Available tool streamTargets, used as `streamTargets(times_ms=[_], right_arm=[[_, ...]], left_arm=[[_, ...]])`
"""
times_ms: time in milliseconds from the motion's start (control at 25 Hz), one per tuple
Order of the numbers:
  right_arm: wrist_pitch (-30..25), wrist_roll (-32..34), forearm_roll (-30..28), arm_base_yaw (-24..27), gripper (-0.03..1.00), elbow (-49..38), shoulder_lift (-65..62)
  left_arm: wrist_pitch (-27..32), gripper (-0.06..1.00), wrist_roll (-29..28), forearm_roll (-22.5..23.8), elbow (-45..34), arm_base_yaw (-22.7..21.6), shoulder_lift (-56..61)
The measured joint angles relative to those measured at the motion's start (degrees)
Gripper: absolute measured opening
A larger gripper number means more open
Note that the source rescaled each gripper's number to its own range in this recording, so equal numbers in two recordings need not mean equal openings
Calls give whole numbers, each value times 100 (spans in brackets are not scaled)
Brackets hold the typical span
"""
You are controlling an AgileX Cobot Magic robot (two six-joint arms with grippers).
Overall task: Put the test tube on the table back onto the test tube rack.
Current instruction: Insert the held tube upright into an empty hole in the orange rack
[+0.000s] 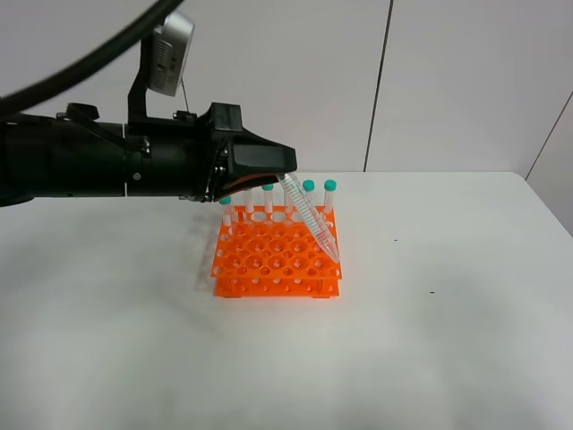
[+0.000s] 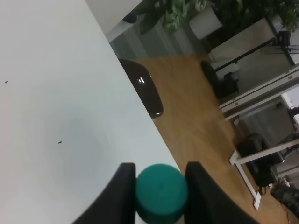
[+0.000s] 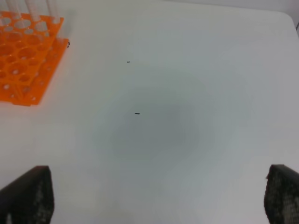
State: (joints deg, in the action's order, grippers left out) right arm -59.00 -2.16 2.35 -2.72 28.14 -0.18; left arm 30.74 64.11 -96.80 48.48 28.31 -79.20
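A bright orange plastic two-tiered rack (image 1: 277,260) sits on the plain white matte worktop (image 1: 448,349), toward 12 o'clock from its middle. Capped clear plastic tubes (image 1: 329,199) stand in the rack's 12 o'clock row. The left claw (image 1: 285,172) reaches in from 9 o'clock and holds the slim clear plastic test tube (image 1: 309,217) tilted above the rack, with its tip at the rack's 3 o'clock edge.

Indoor laboratory-style test room within an office setting. Work surface: large white matte table (image 1: 448,358) set against plain white wall panels (image 1: 466,81) with dark seams. On it stands a bright orange plastic test tube rack (image 1: 269,260) holding clear tubes with teal caps (image 1: 330,185). Beyond the table edge: brown wood-plank floor (image 2: 196,121), leafy green plants in a white pot (image 2: 205,21), white-framed benches (image 2: 261,93), a dark glossy seat (image 2: 145,86).
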Motion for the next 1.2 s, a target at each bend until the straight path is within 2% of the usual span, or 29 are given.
streamTargets(times_ms=[160,280,480,560,640,760,880,1000,1120,1200], right_arm=[[0,6,0,0,100,0,0],[0,6,0,0,100,0,0],[0,6,0,0,100,0,0],[0,12,0,0,100,0,0],[0,12,0,0,100,0,0],[0,12,0,0,100,0,0],[0,12,0,0,100,0,0],[0,12,0,0,100,0,0],[0,12,0,0,100,0,0],[0,12,0,0,100,0,0]], left_arm=[[0,0,0,45,11,0,528],[-56,0,0,269,11,0,1038],[-670,0,0,980,22,0,1614],[-1018,0,0,1496,64,0,1741],[-1412,0,-177,2271,138,2,1795],[-1894,0,-1119,3947,188,9,1808],[-2268,0,-2580,6048,188,9,1807],[-2494,0,-4197,7847,189,29,1680],[-2544,0,-5103,9016,189,137,1313],[-2767,0,-5289,9362,189,156,968]])
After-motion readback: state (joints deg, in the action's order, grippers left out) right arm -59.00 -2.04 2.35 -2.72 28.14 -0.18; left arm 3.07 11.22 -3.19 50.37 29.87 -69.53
